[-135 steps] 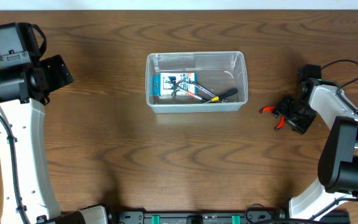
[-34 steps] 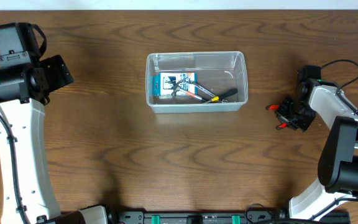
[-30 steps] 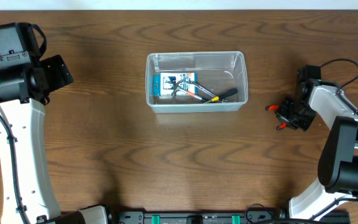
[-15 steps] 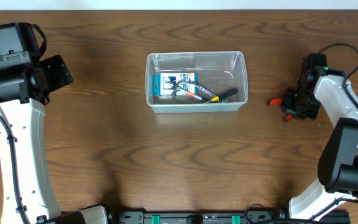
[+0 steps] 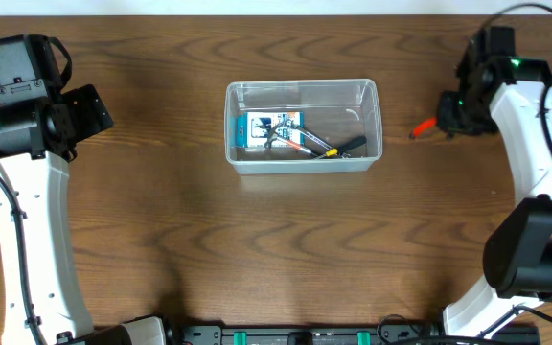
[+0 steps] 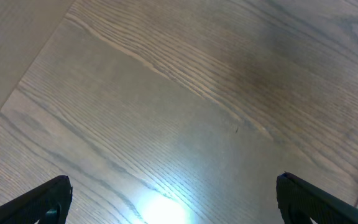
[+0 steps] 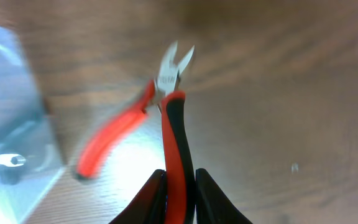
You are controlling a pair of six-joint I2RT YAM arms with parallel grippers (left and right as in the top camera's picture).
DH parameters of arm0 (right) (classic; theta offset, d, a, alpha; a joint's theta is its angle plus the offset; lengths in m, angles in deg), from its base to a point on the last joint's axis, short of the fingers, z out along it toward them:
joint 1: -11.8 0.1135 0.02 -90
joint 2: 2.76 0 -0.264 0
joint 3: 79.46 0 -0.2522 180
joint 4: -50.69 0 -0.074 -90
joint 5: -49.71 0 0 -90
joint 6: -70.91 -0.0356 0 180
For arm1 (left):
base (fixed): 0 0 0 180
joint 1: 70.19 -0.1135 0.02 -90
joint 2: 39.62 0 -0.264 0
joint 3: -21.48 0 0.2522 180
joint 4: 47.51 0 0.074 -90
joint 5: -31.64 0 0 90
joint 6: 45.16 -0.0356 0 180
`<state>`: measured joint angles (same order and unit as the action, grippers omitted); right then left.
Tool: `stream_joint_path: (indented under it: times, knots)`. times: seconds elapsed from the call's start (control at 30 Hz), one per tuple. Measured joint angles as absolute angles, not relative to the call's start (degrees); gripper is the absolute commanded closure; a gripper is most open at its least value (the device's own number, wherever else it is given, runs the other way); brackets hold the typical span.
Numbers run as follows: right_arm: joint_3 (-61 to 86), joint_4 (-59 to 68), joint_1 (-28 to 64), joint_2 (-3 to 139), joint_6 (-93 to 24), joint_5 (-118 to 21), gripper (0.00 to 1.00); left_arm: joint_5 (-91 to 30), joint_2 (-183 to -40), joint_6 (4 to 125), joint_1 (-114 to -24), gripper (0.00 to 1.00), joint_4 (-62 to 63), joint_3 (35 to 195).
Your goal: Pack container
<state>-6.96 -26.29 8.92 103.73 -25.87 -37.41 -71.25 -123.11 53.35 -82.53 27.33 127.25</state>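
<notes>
The container [image 5: 302, 126] is a clear plastic bin at the table's middle, holding a blue-and-white box [image 5: 266, 131] and some hand tools [image 5: 329, 146]. Its corner shows at the left of the right wrist view as a clear wall [image 7: 8, 118]. My right gripper [image 5: 446, 119] hangs to the right of the bin, shut on one handle of red-and-black pliers [image 7: 166, 112]. The other red handle [image 7: 114, 137] splays out to the left, and the steel cutting tips [image 7: 178, 62] point away from me. My left gripper [image 6: 173, 199] is open over bare wood at the far left.
The left arm [image 5: 27, 125] stands at the table's left edge. The right arm [image 5: 530, 163] runs down the right edge. Dark wood tabletop [image 5: 286, 240] lies all around the bin.
My right gripper has lifted the pliers and carried them up and away from the near right, toward the far right beside the bin. The left arm has not moved.
</notes>
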Motion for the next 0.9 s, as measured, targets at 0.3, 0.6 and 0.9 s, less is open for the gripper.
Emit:
stream_joint_path:
  times: [0.3,0.6,0.9]
  knots:
    - [-11.16,-24.06,19.02,103.73,-23.99,-37.46,0.78,-71.22,-123.11,53.35,-82.53,0.02,27.33,127.25]
    - [-11.16,-23.62,20.79,103.73,-24.32,-37.48,0.74,-71.22,-123.11,53.35,-82.53,0.02,27.33,127.25]
    - [-11.22,-28.56,17.05,103.73,-28.96,-37.55,0.66,-71.25,-123.11,53.35,-82.53,0.02,27.33,127.25]
